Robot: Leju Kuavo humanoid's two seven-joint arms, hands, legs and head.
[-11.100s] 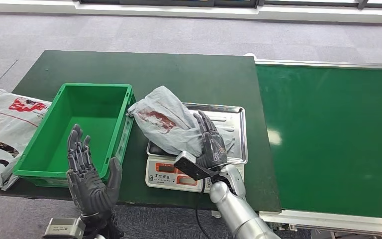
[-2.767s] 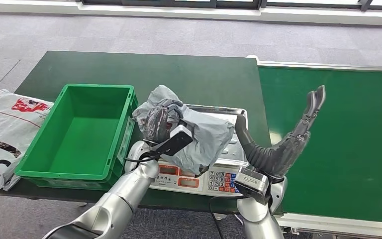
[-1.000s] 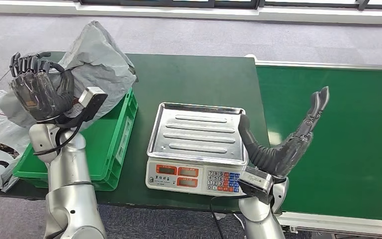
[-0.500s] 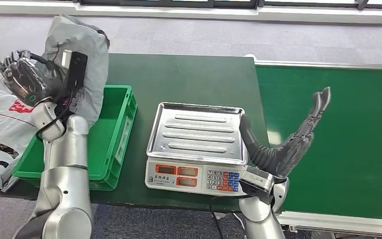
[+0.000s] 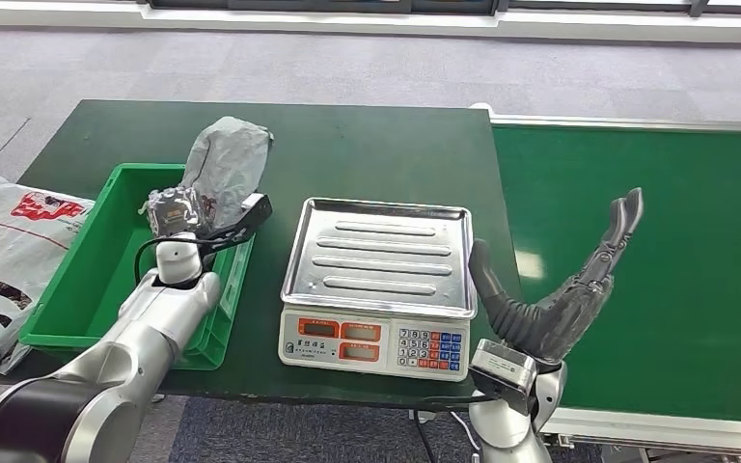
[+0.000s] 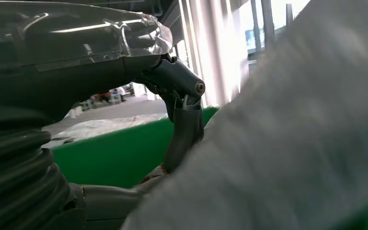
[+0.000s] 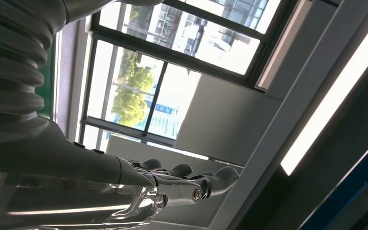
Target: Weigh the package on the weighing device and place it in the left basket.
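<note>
Left robot hand (image 5: 176, 211), gripping the grey package (image 5: 229, 160), has descended from overhead into the green basket (image 5: 77, 289); release outstanding; right robot hand (image 5: 579, 289) idle, fingers spread, holding nothing

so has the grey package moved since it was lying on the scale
Yes. The grey package has left the scale, whose tray is bare, and gone leftward to the green basket, where the left robot hand holds it over the far-right corner.
</note>
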